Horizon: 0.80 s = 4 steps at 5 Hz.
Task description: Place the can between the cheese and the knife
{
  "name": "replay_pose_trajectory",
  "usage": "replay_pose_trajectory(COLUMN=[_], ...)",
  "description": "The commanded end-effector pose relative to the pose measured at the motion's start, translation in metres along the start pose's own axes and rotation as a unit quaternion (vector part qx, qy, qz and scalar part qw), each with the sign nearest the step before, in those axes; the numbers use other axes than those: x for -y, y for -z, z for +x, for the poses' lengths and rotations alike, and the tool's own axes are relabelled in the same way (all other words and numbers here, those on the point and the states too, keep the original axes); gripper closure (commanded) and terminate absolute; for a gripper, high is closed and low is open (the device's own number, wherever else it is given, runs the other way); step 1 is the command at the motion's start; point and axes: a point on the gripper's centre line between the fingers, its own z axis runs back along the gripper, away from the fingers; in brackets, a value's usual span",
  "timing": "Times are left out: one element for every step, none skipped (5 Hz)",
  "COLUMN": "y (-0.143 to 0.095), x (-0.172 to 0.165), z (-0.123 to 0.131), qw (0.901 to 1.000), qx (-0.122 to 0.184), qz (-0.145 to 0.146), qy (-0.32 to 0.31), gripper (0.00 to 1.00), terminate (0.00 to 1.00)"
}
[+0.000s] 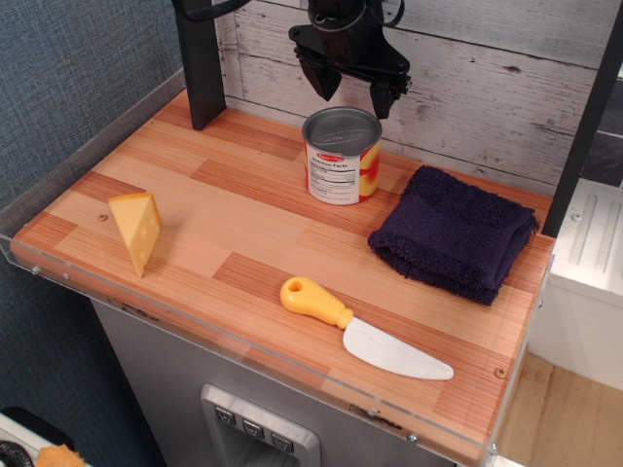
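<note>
The can stands upright near the back of the wooden table, grey lid up, white label facing me. The yellow cheese wedge stands at the front left. The knife lies near the front edge, yellow handle to the left, white blade to the right. My black gripper hangs open just above and behind the can, its two fingers spread about as wide as the can, touching nothing.
A folded dark blue towel lies to the right of the can. A black post stands at the back left. A white plank wall runs behind. A clear plastic rim lines the table's left and front edges.
</note>
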Motion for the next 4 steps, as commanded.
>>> replay_pose_trajectory(y=[-0.006, -0.004, -0.010, -0.012], x=[-0.003, -0.004, -0.006, -0.007], z=[0.001, -0.005, -0.011, -0.020], qw=[1.0000, 1.0000, 0.9999, 0.9995], qx=[0.003, -0.003, -0.015, -0.033], qz=[0.007, -0.002, 0.000, 0.002], qy=[0.005, 0.006, -0.008, 0.000], gripper=[0.00, 0.00, 0.00, 0.00], terminate=[0.00, 0.00, 0.00, 0.00])
